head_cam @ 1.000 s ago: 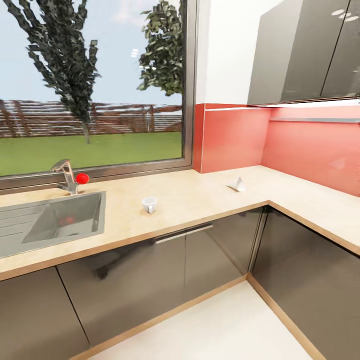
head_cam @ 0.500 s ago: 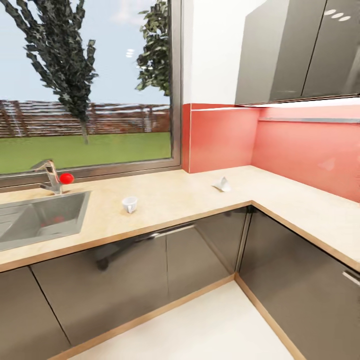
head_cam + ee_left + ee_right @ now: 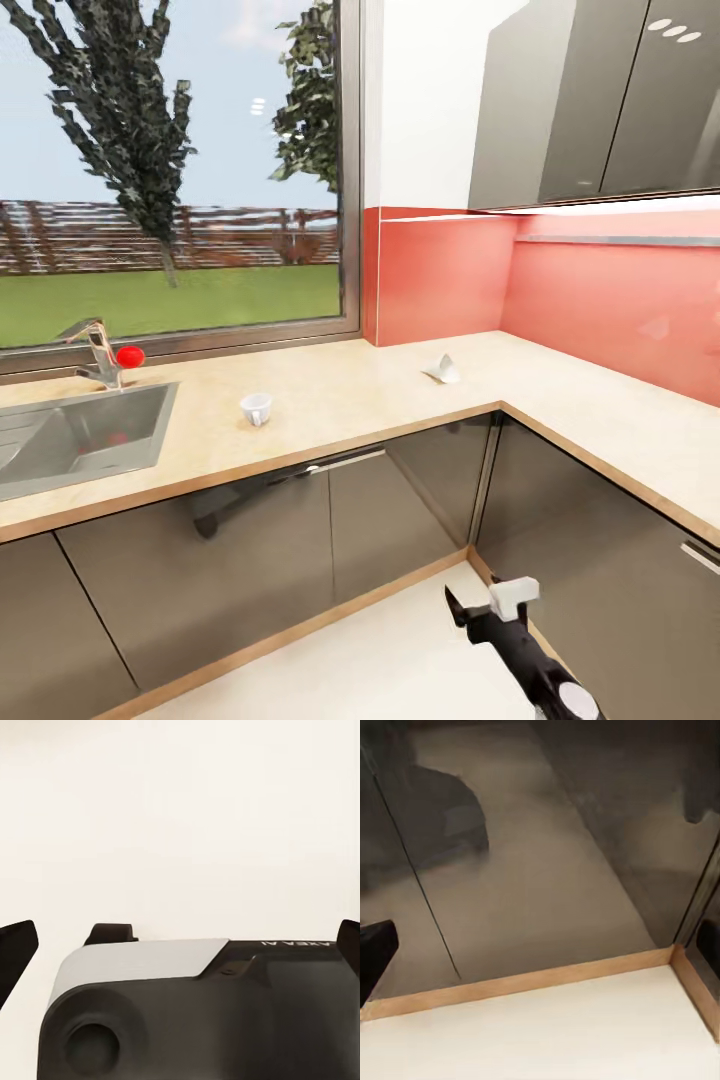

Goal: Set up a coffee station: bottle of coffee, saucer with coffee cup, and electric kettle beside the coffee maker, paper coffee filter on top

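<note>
The right gripper [image 3: 478, 604] rises at the lower right of the head view with its fingers spread and nothing between them, low over the floor [image 3: 400, 660] by the dark cabinet fronts [image 3: 300, 550], seemingly being raised to reach for the paper coffee filter. The left gripper's fingers [image 3: 16, 949] stand wide apart at the frame edges, empty. The coffee cup [image 3: 256, 408] sits left of centre on the countertop [image 3: 350, 400], well apart from the paper coffee filter [image 3: 442, 370] near the corner.
</note>
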Robot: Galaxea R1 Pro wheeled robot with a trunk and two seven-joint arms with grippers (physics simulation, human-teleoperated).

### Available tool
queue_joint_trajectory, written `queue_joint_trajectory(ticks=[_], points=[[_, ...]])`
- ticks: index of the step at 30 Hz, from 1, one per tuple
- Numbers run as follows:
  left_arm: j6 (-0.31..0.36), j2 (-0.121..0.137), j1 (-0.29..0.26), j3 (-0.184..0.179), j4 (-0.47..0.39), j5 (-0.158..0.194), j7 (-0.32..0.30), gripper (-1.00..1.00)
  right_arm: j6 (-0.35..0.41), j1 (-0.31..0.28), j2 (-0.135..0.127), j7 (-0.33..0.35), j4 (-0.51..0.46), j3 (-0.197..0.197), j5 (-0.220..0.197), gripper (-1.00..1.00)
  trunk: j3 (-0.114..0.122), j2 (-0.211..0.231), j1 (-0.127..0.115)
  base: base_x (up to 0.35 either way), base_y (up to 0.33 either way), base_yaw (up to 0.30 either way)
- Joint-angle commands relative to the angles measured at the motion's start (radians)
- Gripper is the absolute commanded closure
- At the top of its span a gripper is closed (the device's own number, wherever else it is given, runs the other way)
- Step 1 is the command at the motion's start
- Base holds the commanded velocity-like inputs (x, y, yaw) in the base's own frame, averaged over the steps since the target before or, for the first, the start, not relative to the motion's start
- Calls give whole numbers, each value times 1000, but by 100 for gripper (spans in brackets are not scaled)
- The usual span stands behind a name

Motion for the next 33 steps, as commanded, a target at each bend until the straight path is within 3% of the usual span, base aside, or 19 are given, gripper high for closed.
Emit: queue_joint_trajectory(ticks=[1,4,7,11,17,20,22,23,26,29,30,31,33], points=[[-2,0,0,2,-2,0,0,-100,25,0,1,5,-60,0,0,-100,-1,0,0,0,0,0],[-12,1,0,2,-2,0,1,-100,150,-4,4,6,-253,1,1,-100,-1,0,0,0,0,0],[-19,1,0,3,-2,0,1,-100,213,-25,7,5,-324,1,0,-100,-1,0,0,0,0,0],[-25,1,0,3,-2,0,1,-100,262,-105,9,-10,-368,1,0,-100,-1,0,0,0,0,0],[-28,1,0,4,-1,-1,1,-100,395,-301,10,-27,-391,1,0,-100,-1,0,0,0,0,0],[-29,0,0,3,0,-1,1,-100,540,-448,10,-30,-394,1,0,-100,-1,0,0,0,0,0],[-29,0,0,3,0,-1,1,-100,593,-528,19,-31,-395,2,-1,-100,-1,0,0,0,0,0],[-29,0,0,4,0,-1,1,-100,660,-658,66,-42,-378,3,3,-100,-1,0,0,0,0,0],[-29,1,0,4,0,-1,1,-100,698,-726,85,-68,-318,4,5,-100,-1,0,0,0,0,0],[-29,1,0,4,0,-1,1,-100,721,-810,98,-106,-178,5,5,-100,-1,0,0,0,0,0],[-29,1,0,5,0,-1,1,-100,727,-898,102,-126,5,5,2,-100,-1,0,0,56,-49,0],[-29,1,0,5,0,-1,1,-100,717,-934,103,-131,93,5,2,-100,-1,0,0,114,-101,0],[-29,1,0,5,0,-1,2,-100,697,-957,104,-134,153,5,2,-100,-1,0,0,151,-133,0]])
